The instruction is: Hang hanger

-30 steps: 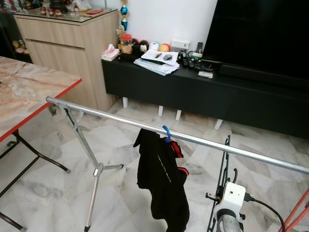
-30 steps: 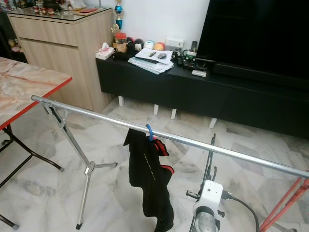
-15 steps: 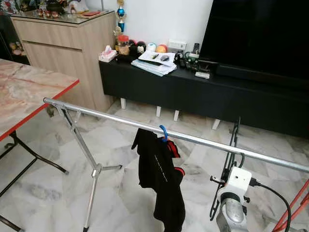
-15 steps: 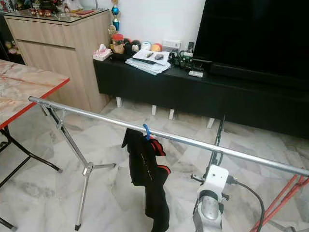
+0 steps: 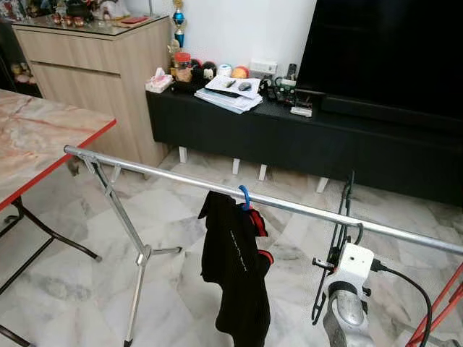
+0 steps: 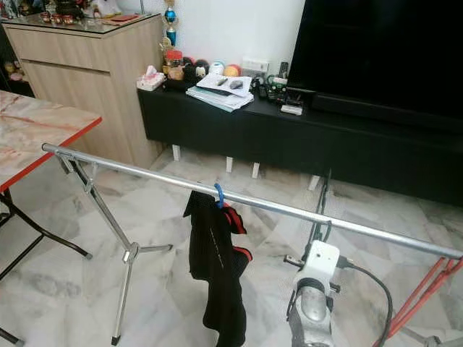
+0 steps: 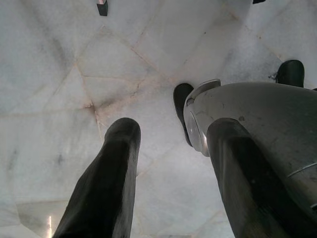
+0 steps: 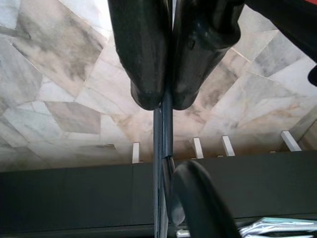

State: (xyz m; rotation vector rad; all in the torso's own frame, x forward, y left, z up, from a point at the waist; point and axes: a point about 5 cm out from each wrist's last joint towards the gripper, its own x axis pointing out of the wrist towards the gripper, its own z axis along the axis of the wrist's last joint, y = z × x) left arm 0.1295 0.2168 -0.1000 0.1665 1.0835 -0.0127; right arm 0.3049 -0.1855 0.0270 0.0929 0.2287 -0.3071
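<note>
A thin black hanger (image 5: 343, 217) stands upright at the end of my right arm (image 5: 353, 266), its top showing above the silver clothes rail (image 5: 166, 173). In the right wrist view my right gripper (image 8: 163, 101) is shut on the hanger's wire (image 8: 162, 148). Further left on the rail, a black and red garment (image 5: 237, 267) hangs from a blue hook (image 5: 247, 196). My left gripper (image 7: 171, 163) hangs open over the marble floor, nothing between its fingers (image 7: 106, 183).
The rail rests on a folding tripod leg (image 5: 134, 238) at the left and a red frame (image 5: 441, 311) at the right. A marble-topped table (image 5: 36, 144) stands at the left. Behind are a black TV bench (image 5: 289, 137) with clutter, a wooden cabinet (image 5: 94, 65) and a cable (image 5: 416, 303).
My right arm has lifted the black hanger, so its top now shows higher above the rail than before. The camera has shifted slightly.
</note>
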